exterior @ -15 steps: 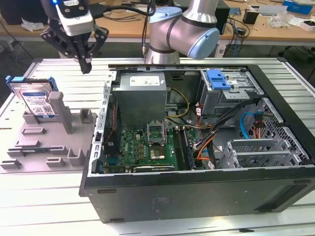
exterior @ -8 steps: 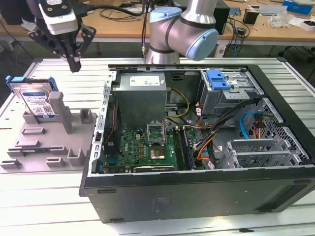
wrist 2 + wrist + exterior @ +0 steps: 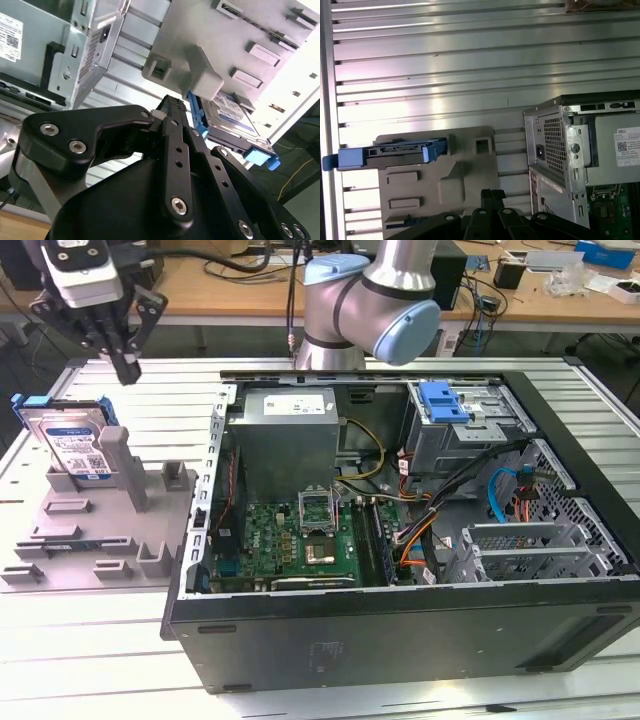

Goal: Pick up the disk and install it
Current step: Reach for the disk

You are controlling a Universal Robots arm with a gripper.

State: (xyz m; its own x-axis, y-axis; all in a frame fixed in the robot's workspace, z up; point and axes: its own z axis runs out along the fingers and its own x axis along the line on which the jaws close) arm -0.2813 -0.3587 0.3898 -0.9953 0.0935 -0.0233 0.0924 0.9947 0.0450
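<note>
1. While the gripper (image 3: pixel 127 368) hangs in the upper left of the exterior frame, clear of the slatted metal table (image 3: pixel 70 660), we see its two black fingers pressed together at the tips, closed with nothing between them.
2. We find the disk (image 3: pixel 68 440) lower in that frame and a little toward the exterior view's left of the gripper, apart from it.
3. It stands on edge in a grey plastic holder (image 3: pixel 100 540), its label facing the camera and its blue frame showing along the top.
4. In the second wrist view we look past the closed fingertips (image 3: pixel 175 107) to the disk (image 3: pixel 232 117) behind a grey post of the holder; in the first wrist view the disk (image 3: pixel 395 150) appears edge-on, well apart from the fingertips (image 3: pixel 492 195).
5. To the exterior view's right of the holder, just beside it, we see the open computer case (image 3: pixel 400 640) lying on its side.
6. Inside it, a grey power supply (image 3: pixel 290 425) sits at the upper left, a drive cage (image 3: pixel 480 435) with a blue latch at the upper right, and a green motherboard (image 3: pixel 300 540) below.
7. At the top centre, the arm (image 3: pixel 375 300) rises behind the case.
</note>
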